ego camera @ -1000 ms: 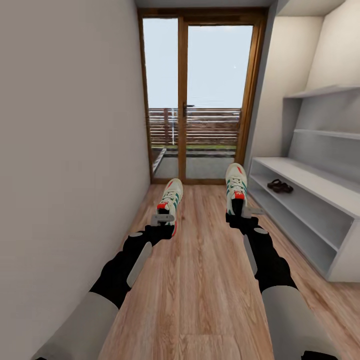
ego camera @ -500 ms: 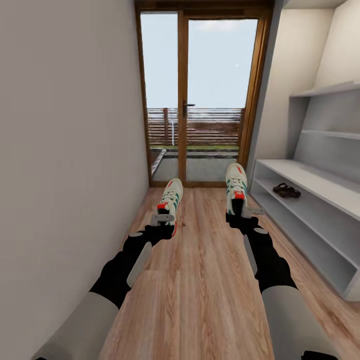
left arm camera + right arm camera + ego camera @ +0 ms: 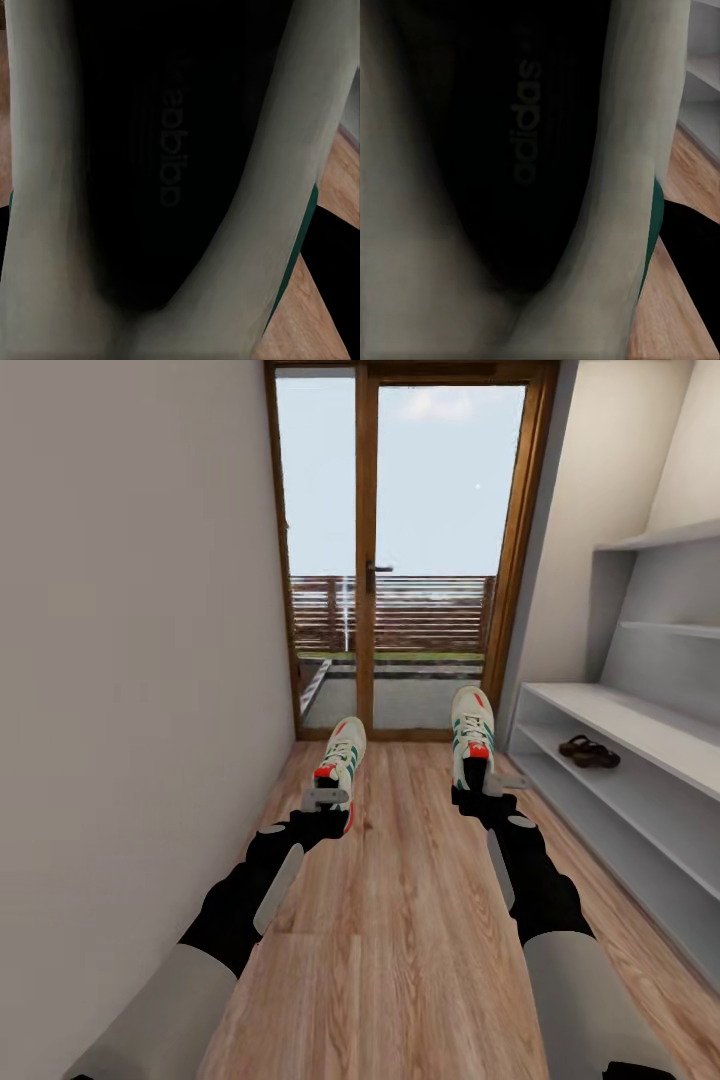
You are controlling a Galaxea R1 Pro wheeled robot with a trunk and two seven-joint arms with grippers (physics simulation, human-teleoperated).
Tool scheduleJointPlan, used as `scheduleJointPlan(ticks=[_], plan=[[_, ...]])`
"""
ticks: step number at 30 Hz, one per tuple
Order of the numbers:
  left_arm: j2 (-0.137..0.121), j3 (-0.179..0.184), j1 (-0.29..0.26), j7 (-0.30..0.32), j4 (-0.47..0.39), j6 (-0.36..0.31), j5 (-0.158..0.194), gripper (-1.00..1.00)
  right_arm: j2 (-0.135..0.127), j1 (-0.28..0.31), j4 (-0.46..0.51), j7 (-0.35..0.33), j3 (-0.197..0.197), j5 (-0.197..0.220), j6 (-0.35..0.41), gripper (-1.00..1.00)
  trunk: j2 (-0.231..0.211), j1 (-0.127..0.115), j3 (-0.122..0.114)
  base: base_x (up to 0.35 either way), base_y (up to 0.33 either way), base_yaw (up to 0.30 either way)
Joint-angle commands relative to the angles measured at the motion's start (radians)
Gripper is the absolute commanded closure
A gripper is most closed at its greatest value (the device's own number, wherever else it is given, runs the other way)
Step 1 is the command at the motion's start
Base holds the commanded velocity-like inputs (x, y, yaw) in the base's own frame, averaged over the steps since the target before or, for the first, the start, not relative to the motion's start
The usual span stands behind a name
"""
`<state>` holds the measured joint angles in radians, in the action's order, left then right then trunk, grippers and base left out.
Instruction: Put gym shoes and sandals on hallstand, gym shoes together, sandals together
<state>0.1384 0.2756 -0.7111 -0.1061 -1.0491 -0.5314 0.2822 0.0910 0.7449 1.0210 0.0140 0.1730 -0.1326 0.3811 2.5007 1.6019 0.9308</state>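
Left tool [image 3: 327,796] is clamping one gym shoe [image 3: 341,758] at the heel, right tool [image 3: 477,780] the other [image 3: 472,726], carrying both clear of the floor [image 3: 400,920]. Sandals [image 3: 588,751], probably both, are sitting in the hallstand [image 3: 640,780] cubby already.

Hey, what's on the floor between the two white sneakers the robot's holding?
Nothing: in the head view, bare wood-plank floor separates the left white sneaker from the right white sneaker.
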Motion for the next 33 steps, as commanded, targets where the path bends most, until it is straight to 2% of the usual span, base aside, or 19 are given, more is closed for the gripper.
scheduleJointPlan(ticks=[1,24,33], plan=[[0.0,0.002,-0.001,-0.009,-0.002,-0.004,0.01,1.0,0.001,0.001,0.002,-0.002,0.002,-0.01,0.006,1.0,0.0,0.0,0.001,0.345,0.0,0.0],[0.0,0.002,-0.001,-0.009,-0.002,-0.004,0.009,1.0,0.002,0.001,0.002,0.001,0.0,-0.015,0.007,1.0,0.0,0.0,0.001,0.345,0.0,0.0],[0.0,0.002,-0.001,-0.009,-0.002,-0.004,0.009,1.0,0.002,0.001,0.002,0.001,0.0,-0.015,0.007,1.0,0.0,0.0,0.001,0.345,0.0,-0.212]])
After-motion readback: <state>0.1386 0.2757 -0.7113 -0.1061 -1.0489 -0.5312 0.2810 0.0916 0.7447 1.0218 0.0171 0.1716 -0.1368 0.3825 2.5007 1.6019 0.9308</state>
